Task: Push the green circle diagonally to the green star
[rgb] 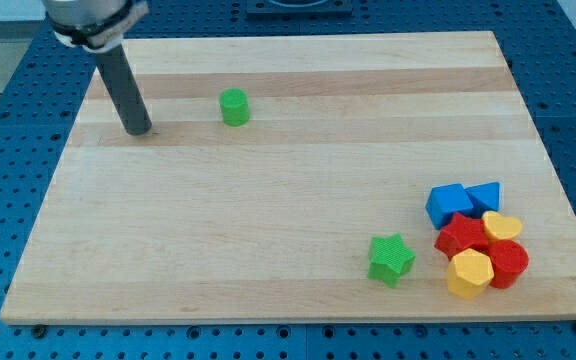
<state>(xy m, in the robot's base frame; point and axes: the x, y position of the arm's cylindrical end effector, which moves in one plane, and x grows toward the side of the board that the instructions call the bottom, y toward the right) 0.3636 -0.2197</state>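
Observation:
The green circle (234,107) stands on the wooden board near the view's top left. The green star (391,259) lies near the view's bottom right, well apart from the circle. My tip (139,130) rests on the board to the left of the green circle and slightly lower in the view, with a clear gap between them. The dark rod rises from the tip toward the view's top left corner.
A cluster of blocks sits right of the green star: a blue cube (449,205), a blue triangle (485,196), a red star (461,236), a yellow heart (501,226), a red block (509,264) and a yellow hexagon (469,273). The board's edge (298,318) runs along the bottom.

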